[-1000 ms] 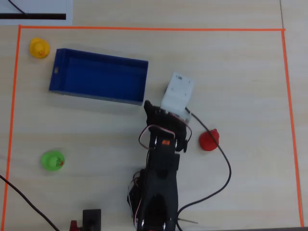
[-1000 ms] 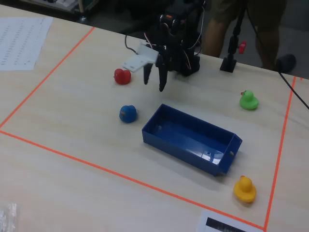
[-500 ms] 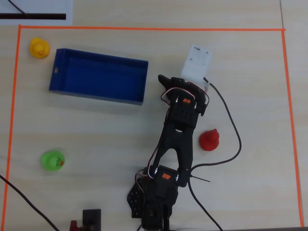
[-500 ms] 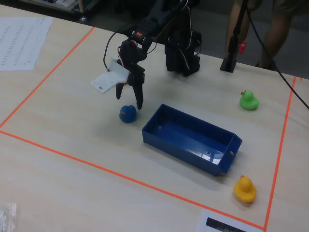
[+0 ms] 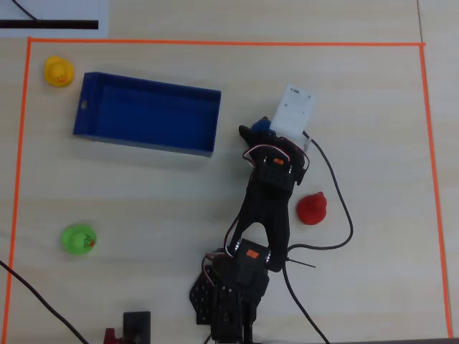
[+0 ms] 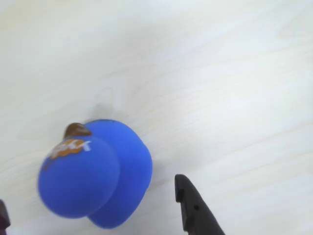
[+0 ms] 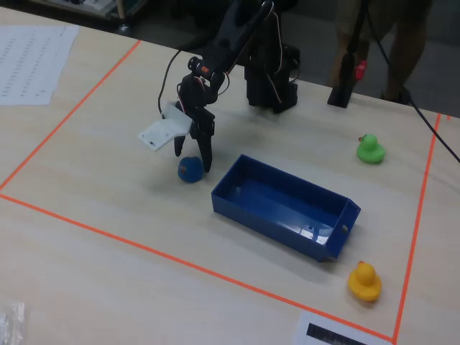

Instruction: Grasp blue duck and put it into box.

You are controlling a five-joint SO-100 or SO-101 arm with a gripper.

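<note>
The blue duck (image 6: 93,176) sits on the pale wooden table; it also shows in the fixed view (image 7: 190,169) and, half hidden under the wrist, in the overhead view (image 5: 260,127). My gripper (image 6: 90,193) is open and low over it, one black finger (image 6: 195,210) on each side with a gap to the duck. In the fixed view the gripper (image 7: 192,162) points down over the duck. The dark-blue open box (image 5: 143,115) lies empty a short way left of the duck in the overhead view, and right of it in the fixed view (image 7: 266,215).
A red duck (image 5: 312,208) stands right of the arm, a green duck (image 5: 79,239) at the lower left, a yellow duck (image 5: 59,71) beyond the box's left end. Orange tape (image 5: 215,43) frames the work area. A black cable (image 5: 337,208) trails right of the arm.
</note>
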